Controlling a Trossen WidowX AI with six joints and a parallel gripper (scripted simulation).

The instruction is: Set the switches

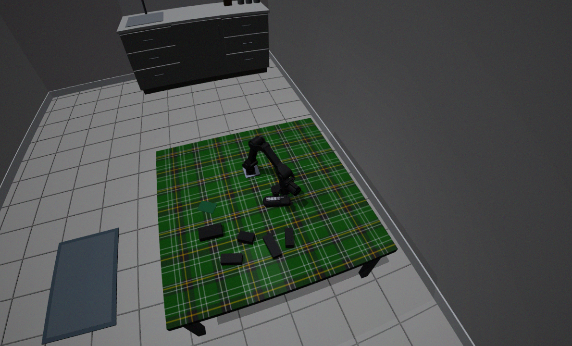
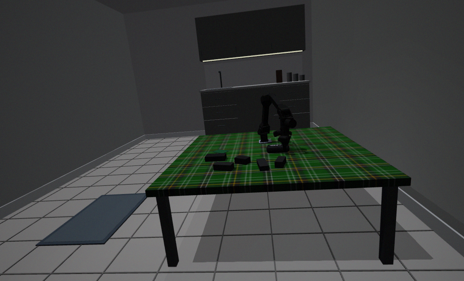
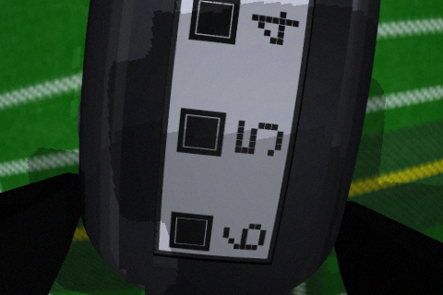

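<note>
The dark controller unit (image 1: 271,203) (image 2: 274,149) (image 3: 329,101) lies upside down on the bench, with its white label (image 1: 272,198) (image 3: 231,76) facing up. In the wrist view, squares 4 (image 3: 214,19), 5 (image 3: 201,132) and 6 (image 3: 191,231) are filled. Squares 1 to 3 are outside that view and too small to read in the top and exterior views. The rocker switches are hidden beneath. My gripper (image 1: 284,198) (image 2: 284,146) (image 3: 210,206) is shut on the unit near the label's 6 end, one finger against each long side.
Several dark modules (image 1: 210,232) (image 1: 231,259) (image 1: 272,245) (image 2: 242,160) (image 2: 280,162) lie nearer the bench's front edge. A thin green board (image 1: 207,206) lies to the unit's left. The arm's pale base plate (image 1: 254,173) is behind the unit. Green plaid covers the bench (image 1: 343,240) (image 2: 345,171).
</note>
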